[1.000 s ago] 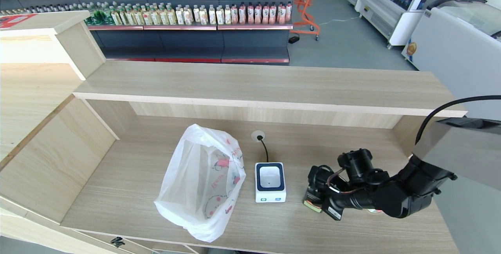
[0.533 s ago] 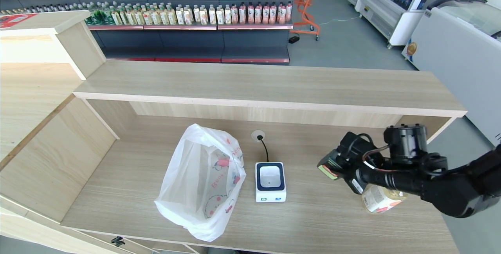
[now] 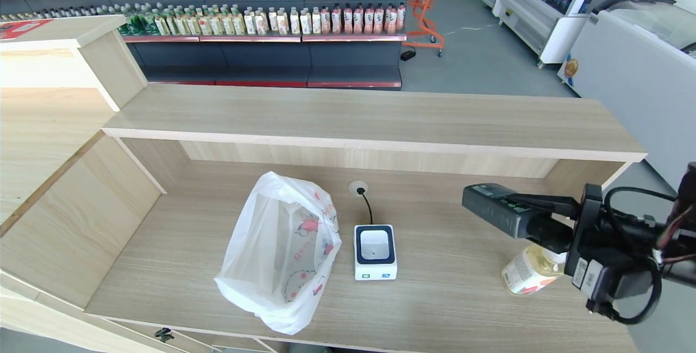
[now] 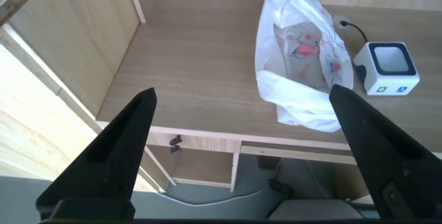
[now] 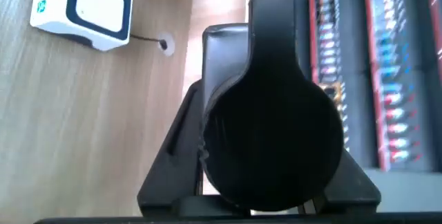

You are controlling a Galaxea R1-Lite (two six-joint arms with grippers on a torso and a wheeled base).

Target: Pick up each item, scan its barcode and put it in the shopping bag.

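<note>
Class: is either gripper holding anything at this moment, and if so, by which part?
The right gripper holds a dark box by one end; the other end juts out free. The left gripper is open and holds nothing.

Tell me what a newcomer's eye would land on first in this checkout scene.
The right gripper holds a dark box in the air over the right end of the counter, just above a pale bottle on the wood. Mid-counter sits the white barcode scanner, and the open white shopping bag slumps beside it on its left.
</note>
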